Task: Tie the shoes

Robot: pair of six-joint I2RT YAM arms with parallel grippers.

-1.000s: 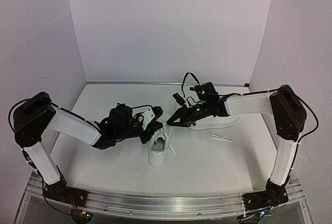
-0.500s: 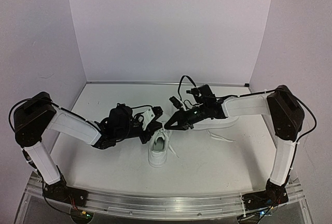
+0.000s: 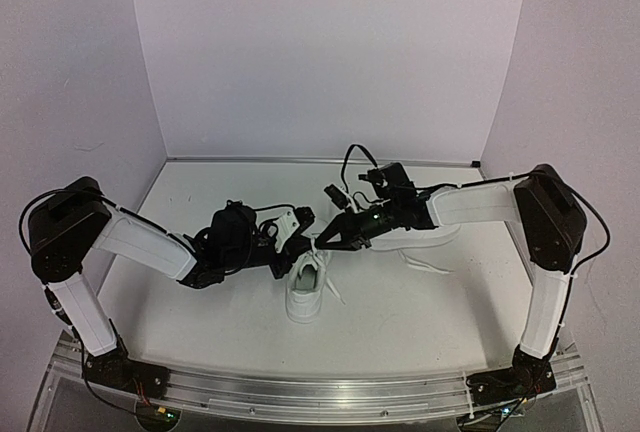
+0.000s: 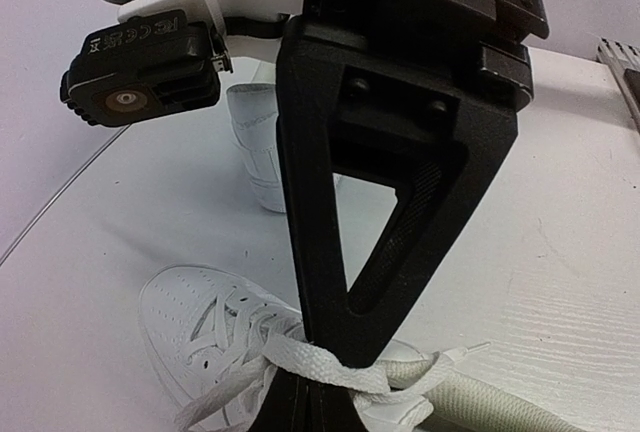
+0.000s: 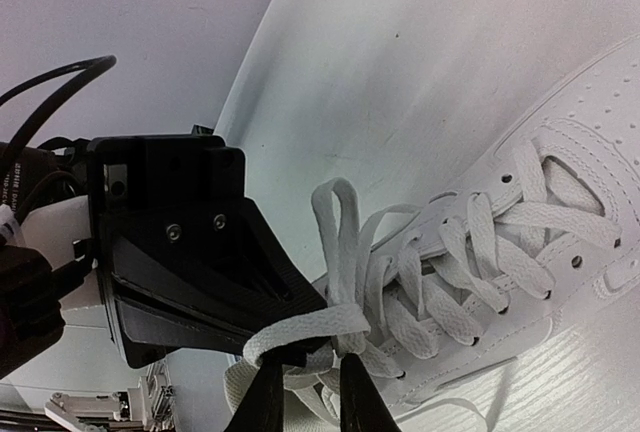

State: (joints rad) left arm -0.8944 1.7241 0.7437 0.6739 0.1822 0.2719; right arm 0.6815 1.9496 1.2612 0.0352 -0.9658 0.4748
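Note:
A white sneaker [image 3: 303, 294] lies mid-table, heel toward me; it also shows in the left wrist view [image 4: 195, 317] and the right wrist view [image 5: 530, 242]. Its white laces [image 5: 335, 242] are gathered above the tongue, one loop standing up. My left gripper [image 3: 297, 240] and right gripper [image 3: 322, 239] meet tip to tip over those laces. In the left wrist view my right gripper [image 4: 300, 404] has a lace [image 4: 330, 367] wrapped across its tip, and the left gripper's own jaws barely show. The second sneaker [image 3: 425, 233] lies under the right forearm.
The second sneaker's loose lace [image 3: 425, 266] trails on the table to its front right. White walls close the back and sides. The right wrist camera [image 4: 140, 62] hangs close above the left gripper. A metal rail [image 3: 320, 392] runs along the near edge.
My right gripper has barely moved, still beside the left gripper above the near sneaker's laces. The left arm has barely moved.

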